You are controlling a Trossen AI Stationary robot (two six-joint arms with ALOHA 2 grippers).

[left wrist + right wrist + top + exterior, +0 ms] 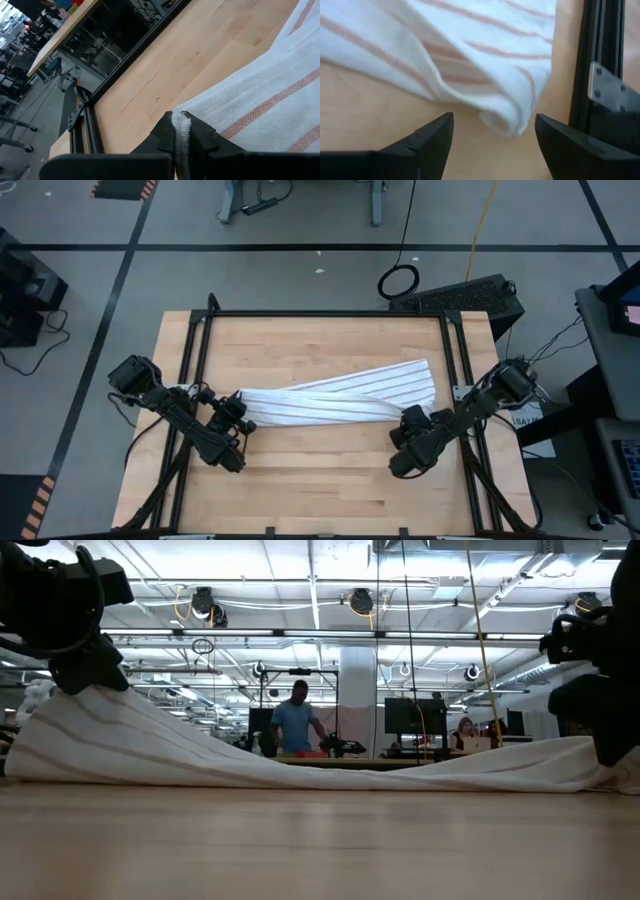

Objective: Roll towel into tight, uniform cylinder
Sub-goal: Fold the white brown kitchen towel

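The white towel [335,395] with thin stripes lies stretched and partly twisted across the wooden table, from my left gripper to the right side. My left gripper [236,418] is shut on its left end, which stands raised in the low view [95,700]. My right gripper [410,430] is open, low over the table at the towel's right near corner. In the right wrist view that folded corner [507,122] lies just ahead of the gap between the two fingers [492,145], apart from them. The towel's right part [520,765] is folded and bulges up off the wood. My left gripper pinches the towel's left end [181,127] between its two fingers; a narrow bunch of cloth pokes out past the fingertips. The fingers come slanting down from the table's left. That end is lifted off the wood, and the cloth slopes down from it toward the right.
Black frame rails run along the table's sides [457,360] [600,70], close by my right gripper. Bare wood lies toward the near edge [320,480]. People stand and sit at benches in the room beyond [295,720].
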